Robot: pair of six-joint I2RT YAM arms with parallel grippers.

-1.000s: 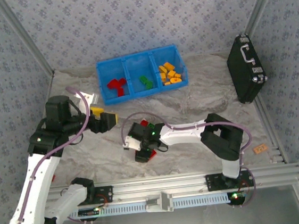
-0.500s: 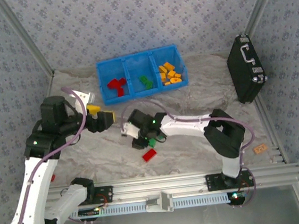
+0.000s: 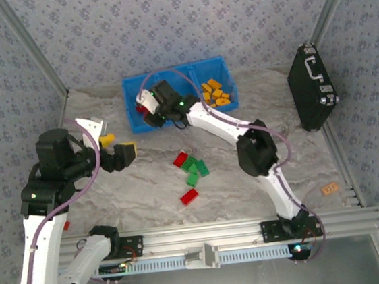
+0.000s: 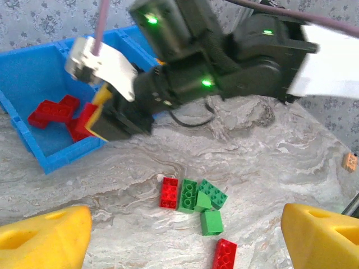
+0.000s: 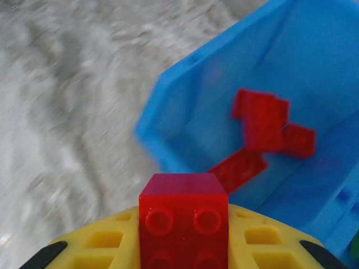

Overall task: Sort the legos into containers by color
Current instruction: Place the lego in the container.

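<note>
Now the right gripper (image 4: 104,115) pinches a red brick (image 5: 183,218) over the blue tray's (image 3: 133,124) far-left compartment, where reds already lie. Orange bricks (image 3: 215,93) are sorted at right. The left gripper (image 3: 117,144) hangs spread, and loose red and green bricks (image 3: 193,172) wait nearer.

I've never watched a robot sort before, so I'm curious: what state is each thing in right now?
Blue tray, holding red bricks at left, orange bricks at right.
Right gripper, shut on a red brick, above the tray.
Left gripper, open, empty.
Loose bricks, two red, four green, unsorted on the table.
Black case, closed.
</note>
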